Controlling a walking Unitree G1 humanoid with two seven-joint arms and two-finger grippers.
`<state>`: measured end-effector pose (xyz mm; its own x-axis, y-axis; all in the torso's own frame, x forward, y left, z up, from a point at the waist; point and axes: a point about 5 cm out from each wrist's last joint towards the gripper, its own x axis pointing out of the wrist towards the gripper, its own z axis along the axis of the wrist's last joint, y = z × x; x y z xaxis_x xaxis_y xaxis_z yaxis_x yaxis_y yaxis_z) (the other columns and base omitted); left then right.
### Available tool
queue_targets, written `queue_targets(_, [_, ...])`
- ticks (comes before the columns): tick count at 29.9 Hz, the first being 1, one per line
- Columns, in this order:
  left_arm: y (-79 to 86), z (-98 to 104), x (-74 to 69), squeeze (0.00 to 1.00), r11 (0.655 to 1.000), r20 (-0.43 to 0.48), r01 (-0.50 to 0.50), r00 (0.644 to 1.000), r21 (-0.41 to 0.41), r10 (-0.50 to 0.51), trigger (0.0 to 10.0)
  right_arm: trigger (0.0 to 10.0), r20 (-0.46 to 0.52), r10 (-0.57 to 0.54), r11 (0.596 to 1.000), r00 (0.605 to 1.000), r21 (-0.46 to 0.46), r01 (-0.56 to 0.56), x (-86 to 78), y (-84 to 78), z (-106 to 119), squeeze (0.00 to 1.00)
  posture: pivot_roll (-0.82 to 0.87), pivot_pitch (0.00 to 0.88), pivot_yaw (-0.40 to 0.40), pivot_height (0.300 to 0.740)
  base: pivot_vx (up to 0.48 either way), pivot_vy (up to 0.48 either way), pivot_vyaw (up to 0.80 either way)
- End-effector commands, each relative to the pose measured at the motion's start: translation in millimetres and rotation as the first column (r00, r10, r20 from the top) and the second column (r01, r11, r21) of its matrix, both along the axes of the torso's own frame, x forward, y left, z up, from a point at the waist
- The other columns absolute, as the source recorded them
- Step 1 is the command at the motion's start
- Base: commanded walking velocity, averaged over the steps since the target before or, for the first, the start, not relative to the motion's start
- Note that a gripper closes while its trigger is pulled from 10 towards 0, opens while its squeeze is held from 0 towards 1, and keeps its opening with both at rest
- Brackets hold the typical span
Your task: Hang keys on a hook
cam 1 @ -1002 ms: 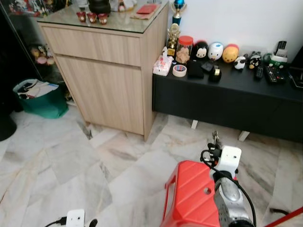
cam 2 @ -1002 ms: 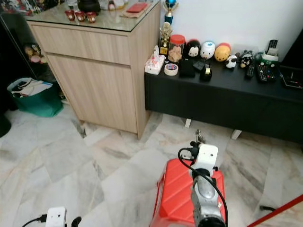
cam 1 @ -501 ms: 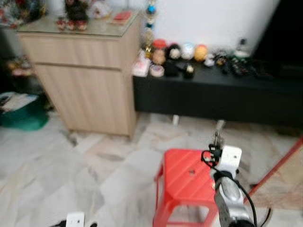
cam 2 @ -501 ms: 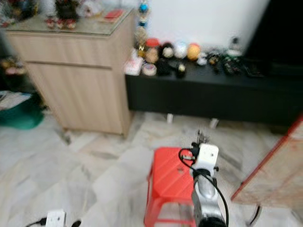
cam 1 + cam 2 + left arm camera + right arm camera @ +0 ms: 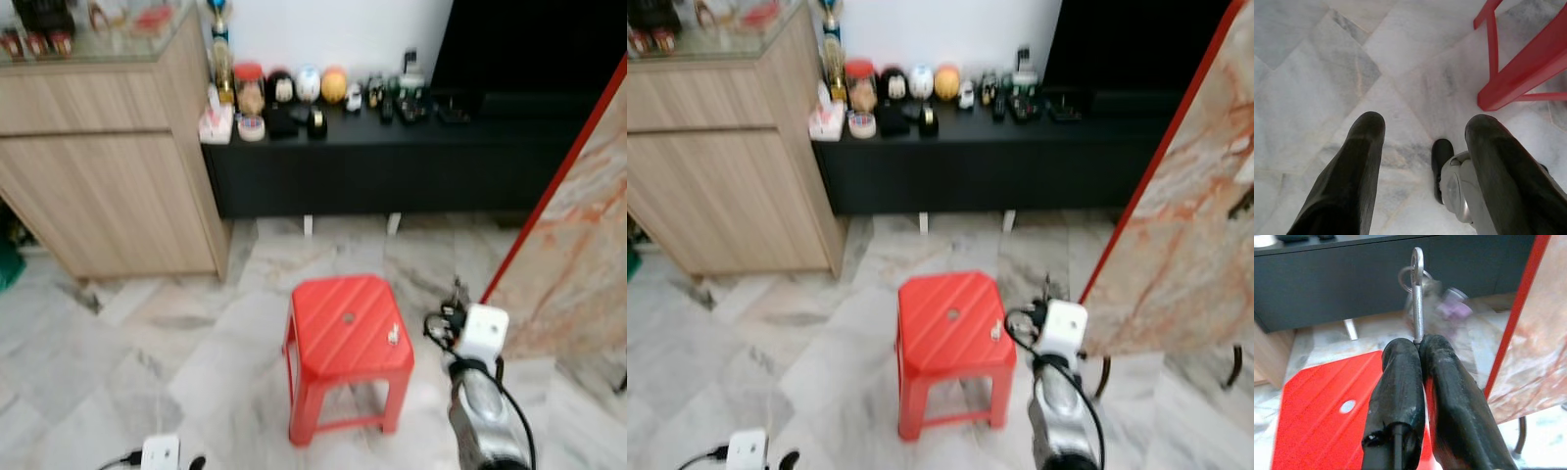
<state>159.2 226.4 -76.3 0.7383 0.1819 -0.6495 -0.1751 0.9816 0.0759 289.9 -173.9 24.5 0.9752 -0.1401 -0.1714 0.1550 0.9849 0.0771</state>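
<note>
Marble floor (image 5: 147, 343) with a red stool (image 5: 345, 333) mid-room. Behind the stool: black low cabinet (image 5: 392, 162) carrying small toys and remotes, wooden cabinet (image 5: 108, 166) beside it. Right end effector (image 5: 1419, 343) is just right of the stool, fingers pinched together on the keys (image 5: 1418, 293), which stick up past the fingertips, ring at top. Left end effector (image 5: 1422, 129) hangs low over the floor near a stool leg, fingers apart, nothing between them. Marble-patterned panel (image 5: 578, 225) with red edge stands right of the stool.

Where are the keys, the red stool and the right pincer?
keys (image 5: 1417, 293): right wrist view, on the metal shank above the fingertips.
red stool (image 5: 343, 328): left eye view, on its seat top.
right pincer (image 5: 1419, 343): right wrist view, between its closed fingertips.
</note>
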Motion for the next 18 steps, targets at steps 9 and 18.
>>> queue_targets(9, [1.1,-1.9,-3.8,0.0,1.0,-0.02,0.002,1.0,0.002,-0.002,10.0,10.0,0.012,0.0,1.0,1.0,-0.015,0.0,0.5,-2.8,2.4,0.0,0.05,0.041,-0.016,0.74,-0.259,0.0,0.0])
queue_targets(18, [0.9,-2.1,-3.7,0.0,1.0,-0.023,0.004,1.0,0.004,-0.004,10.0,10.0,0.008,0.0,1.0,1.0,-0.018,0.001,0.0,-2.9,1.5,0.0,0.05,0.041,-0.016,0.74,-0.115,0.0,0.0])
